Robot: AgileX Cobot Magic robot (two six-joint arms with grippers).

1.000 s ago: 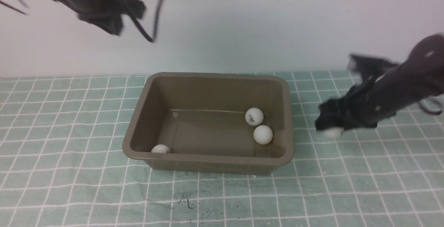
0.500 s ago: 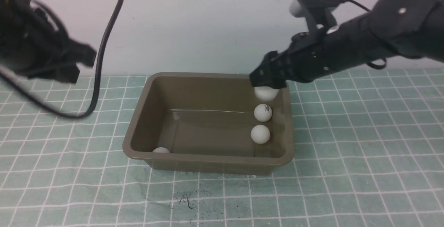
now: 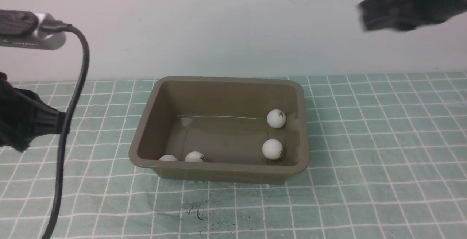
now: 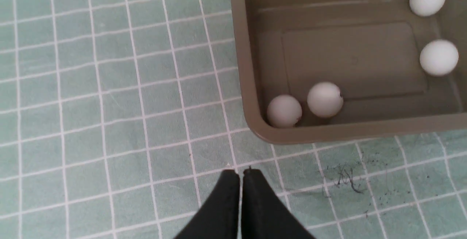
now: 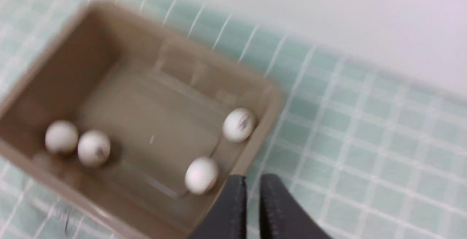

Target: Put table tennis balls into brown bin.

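Front view with both wrist views. Clock directions are read on the front view, 12 o'clock lying away from the robot.

Brown bin (image 3: 219, 173) – one, standing upright on the checked cloth (image 3: 365, 158), mouth facing up. Its long axis runs from 9 to 3 o'clock and its short axis from 12 to 6.

Table tennis balls (image 4: 324, 99) – four, all on the floor of the bin. Being spheres, they have no long axis.
- Ball 1 (image 3: 276, 118) lies at about 2 o'clock near the right wall, a dark print on its upper side.
- Ball 2 (image 3: 272, 149) lies at about 4 o'clock, apart from ball 1.
- Ball 3 (image 3: 194, 157) and ball 4 (image 3: 168, 157) sit just beside each other in the 7 o'clock corner. In the front view the near rim hides their lower halves.

Left gripper (image 4: 240, 175): fingers pressed together, holding nothing, over the cloth outside the bin's 7 o'clock corner.

Right gripper (image 5: 251, 180): fingers nearly together with a thin gap, holding nothing, high above the cloth to the right of the bin; the view is blurred.

Both arms sit at the frame edges, the left arm (image 3: 25, 122) at 9 o'clock with a black cable (image 3: 73, 104), the right arm (image 3: 412, 3) blurred at 1 o'clock
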